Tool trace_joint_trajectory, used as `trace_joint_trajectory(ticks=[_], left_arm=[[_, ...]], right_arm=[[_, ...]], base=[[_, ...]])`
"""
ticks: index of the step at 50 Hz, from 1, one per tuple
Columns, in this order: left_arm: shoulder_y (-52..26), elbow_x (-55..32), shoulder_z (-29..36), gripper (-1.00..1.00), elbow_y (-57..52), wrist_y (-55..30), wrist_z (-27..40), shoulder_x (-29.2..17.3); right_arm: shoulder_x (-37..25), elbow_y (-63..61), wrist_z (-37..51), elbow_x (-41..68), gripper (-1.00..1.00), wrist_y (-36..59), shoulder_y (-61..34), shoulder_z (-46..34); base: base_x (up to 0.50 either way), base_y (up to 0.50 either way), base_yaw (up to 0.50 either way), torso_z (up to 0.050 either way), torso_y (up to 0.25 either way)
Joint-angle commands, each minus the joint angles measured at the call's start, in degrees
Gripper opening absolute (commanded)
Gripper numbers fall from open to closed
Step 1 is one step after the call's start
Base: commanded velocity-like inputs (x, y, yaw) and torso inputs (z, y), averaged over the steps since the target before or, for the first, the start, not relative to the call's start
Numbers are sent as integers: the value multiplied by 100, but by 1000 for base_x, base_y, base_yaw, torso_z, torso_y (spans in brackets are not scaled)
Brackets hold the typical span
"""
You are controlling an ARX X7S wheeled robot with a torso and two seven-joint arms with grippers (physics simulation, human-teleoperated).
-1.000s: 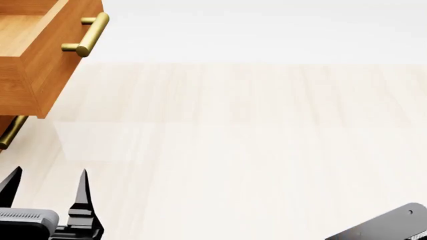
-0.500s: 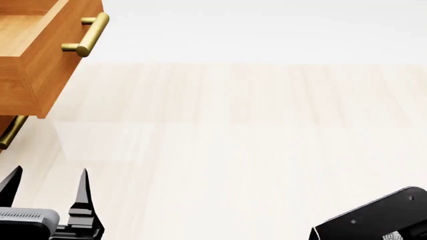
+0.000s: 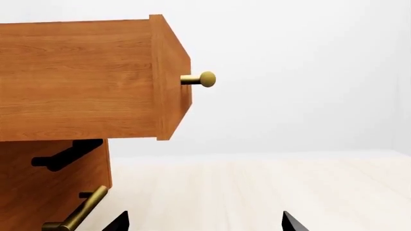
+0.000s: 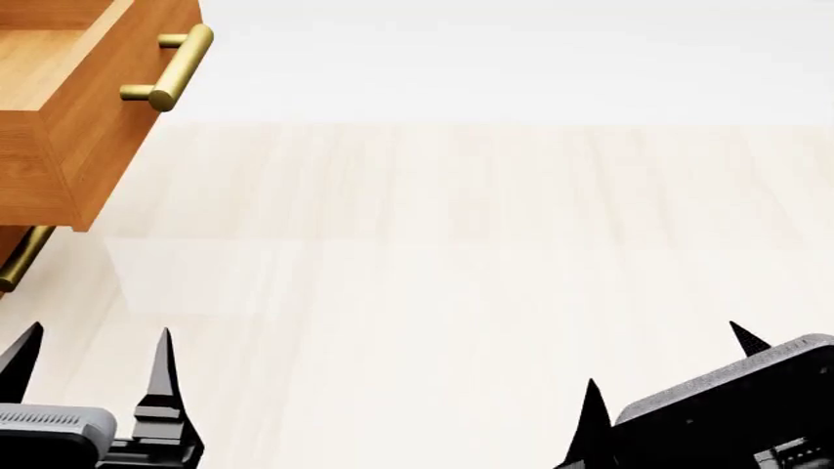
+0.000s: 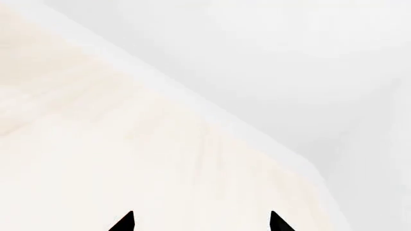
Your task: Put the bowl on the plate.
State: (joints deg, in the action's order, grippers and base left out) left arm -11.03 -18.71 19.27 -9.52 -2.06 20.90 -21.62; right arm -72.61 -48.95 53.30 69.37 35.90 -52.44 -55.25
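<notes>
The black right claw [image 4: 665, 366] has risen into the head view – tips spread, holding nothing, like the left claw [image 4: 92, 357] – but no bowl or plate shows on the pale wooden tabletop [image 4: 456, 244] yet.

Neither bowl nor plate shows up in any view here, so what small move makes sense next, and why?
Probably keep moving the right gripper further into the head view. Both grippers, left gripper and right gripper, are open and hold nothing, over bare pale tabletop; only the open wooden drawer with its brass handle shows.
</notes>
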Motion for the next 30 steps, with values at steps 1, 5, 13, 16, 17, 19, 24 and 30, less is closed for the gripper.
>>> trace_joint_trajectory(ticks=[1, 5, 13, 16, 17, 19, 24, 30], left_arm=[[-6, -9, 11, 100, -34, -23, 18, -19], [-2, -3, 20, 100, 13, 22, 7, -8], [-20, -1, 34, 100, 19, 4, 15, -14], [-25, -12, 31, 100, 3, -4, 20, -19], [-27, -9, 34, 100, 6, 1, 19, -19], [-23, -6, 38, 100, 7, 5, 21, -20], [-26, -11, 46, 100, 33, 14, 19, -16], [-8, -2, 58, 100, -12, -1, 43, -26]], right_arm=[[-46, -160, -35, -357, 100, -195, 1, 73], [-74, -220, -84, -497, 100, -301, 7, 104], [-131, -328, -38, -722, 100, -532, 0, 205], [-155, -365, -1, -825, 100, -640, 1, 250], [-153, -377, -24, -788, 100, -632, -21, 261], [-131, -378, -23, -804, 100, -611, -25, 255], [-122, -403, -29, -913, 100, -659, -7, 257], [-166, -414, -61, -1066, 100, -822, 49, 275]], base=[[0, 0, 0, 0, 0], [0, 0, 0, 0, 0], [0, 0, 0, 0, 0], [0, 0, 0, 0, 0], [0, 0, 0, 0, 0], [0, 0, 0, 0, 0], [0, 0, 0, 0, 0], [0, 0, 0, 0, 0]])
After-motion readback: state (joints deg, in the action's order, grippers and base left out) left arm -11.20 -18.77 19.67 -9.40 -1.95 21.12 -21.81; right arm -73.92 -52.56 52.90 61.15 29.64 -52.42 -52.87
